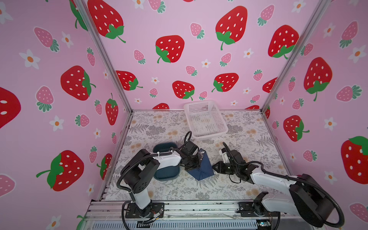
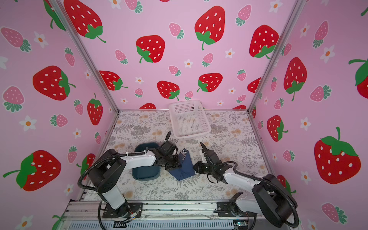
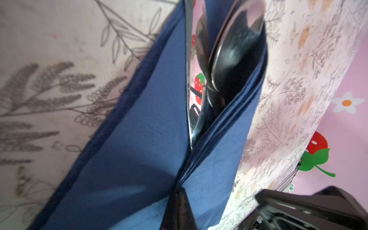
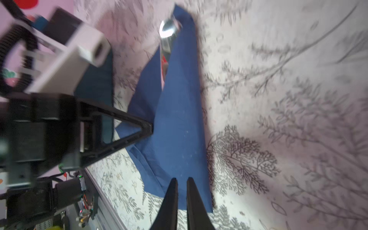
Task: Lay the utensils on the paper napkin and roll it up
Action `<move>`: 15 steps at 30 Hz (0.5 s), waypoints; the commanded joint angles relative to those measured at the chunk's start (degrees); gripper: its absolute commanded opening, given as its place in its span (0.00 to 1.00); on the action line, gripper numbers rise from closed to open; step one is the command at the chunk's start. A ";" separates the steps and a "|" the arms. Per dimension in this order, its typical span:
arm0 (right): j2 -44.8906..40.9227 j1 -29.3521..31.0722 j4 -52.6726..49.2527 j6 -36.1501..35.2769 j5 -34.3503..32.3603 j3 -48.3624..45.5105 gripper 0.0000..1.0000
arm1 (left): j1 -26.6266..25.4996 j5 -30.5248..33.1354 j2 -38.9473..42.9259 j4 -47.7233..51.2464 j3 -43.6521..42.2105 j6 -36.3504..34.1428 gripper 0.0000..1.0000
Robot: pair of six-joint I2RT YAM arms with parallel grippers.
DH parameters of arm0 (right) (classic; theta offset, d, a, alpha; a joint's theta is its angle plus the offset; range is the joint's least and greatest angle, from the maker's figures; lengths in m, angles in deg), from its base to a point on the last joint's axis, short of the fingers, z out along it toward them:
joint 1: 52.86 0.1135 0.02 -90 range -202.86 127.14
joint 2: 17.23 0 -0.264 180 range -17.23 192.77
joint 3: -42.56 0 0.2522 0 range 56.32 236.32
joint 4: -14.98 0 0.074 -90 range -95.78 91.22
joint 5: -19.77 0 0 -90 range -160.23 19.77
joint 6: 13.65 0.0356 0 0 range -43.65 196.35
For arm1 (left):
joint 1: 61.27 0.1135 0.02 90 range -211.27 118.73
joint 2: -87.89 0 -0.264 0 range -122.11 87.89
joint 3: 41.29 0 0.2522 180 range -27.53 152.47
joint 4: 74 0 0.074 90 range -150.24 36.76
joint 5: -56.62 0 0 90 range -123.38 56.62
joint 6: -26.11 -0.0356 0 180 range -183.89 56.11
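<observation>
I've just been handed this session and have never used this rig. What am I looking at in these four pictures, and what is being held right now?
Two robot arms with pincer grippers work at a flowered table. Both top views look down on the whole scene. The other two pictures come from a camera on each arm's wrist. On the table are a white basket, a teal tray and the blue paper napkin, folded around the utensils. The left gripper is shut on the napkin. The right gripper sits at the napkin's edge, jaws almost closed; I cannot confirm a grip there.
</observation>
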 commanded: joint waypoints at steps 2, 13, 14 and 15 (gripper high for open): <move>-2.15 -1.40 4.24 -1.29 0.29 -0.40 0.15 | 0.16 -0.49 -0.76 1.15 1.91 -0.88 0.00; 7.28 1.30 4.74 -4.03 11.11 0.50 0.16 | 0.16 -0.41 -0.94 1.52 2.34 -1.08 0.00; 7.90 1.72 4.15 -4.59 10.97 0.99 0.16 | 0.16 -0.34 -0.90 1.70 2.28 -1.12 0.00; 8.57 2.09 3.28 -5.03 10.82 1.37 0.16 | 0.20 -0.27 -0.85 1.78 2.26 -1.18 0.00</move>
